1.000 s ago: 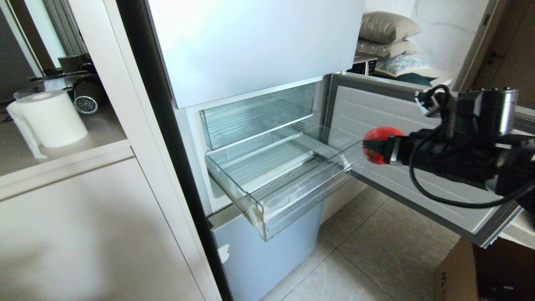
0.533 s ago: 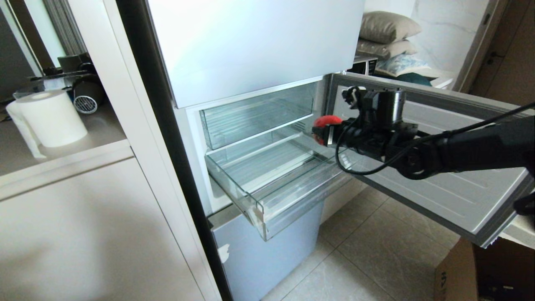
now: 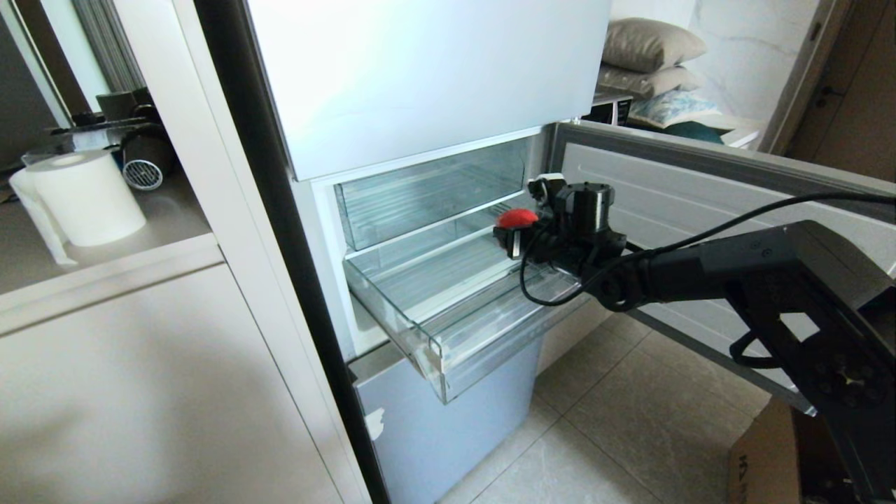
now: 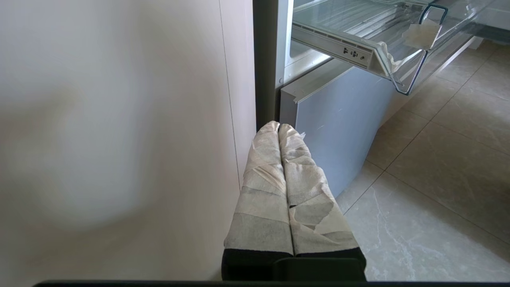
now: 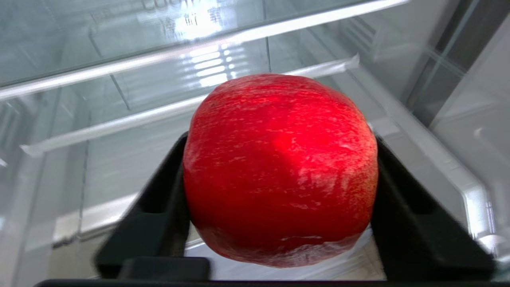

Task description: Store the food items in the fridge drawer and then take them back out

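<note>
- Right gripper (image 3: 513, 231): black fingers clamped on either side of the apple (image 5: 279, 167), held above the drawer's back right part.
- Drawer (image 3: 448, 336): clear, pulled out of the fridge, tape scrap on one front corner.
- Left gripper (image 4: 279, 131): taped fingers pressed together, empty, low beside the fridge.

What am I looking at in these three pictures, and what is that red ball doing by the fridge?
It is a two-armed robot filming itself. One camera sits on its head; one rides each wrist. From the head you see the right arm stretched over the pulled-out clear fridge drawer, its right pincer gripping a red apple. The right wrist camera shows that apple squeezed between black fingers. The left wrist camera shows the left pincer, tape-wrapped and closed, idle low beside the fridge.
</note>
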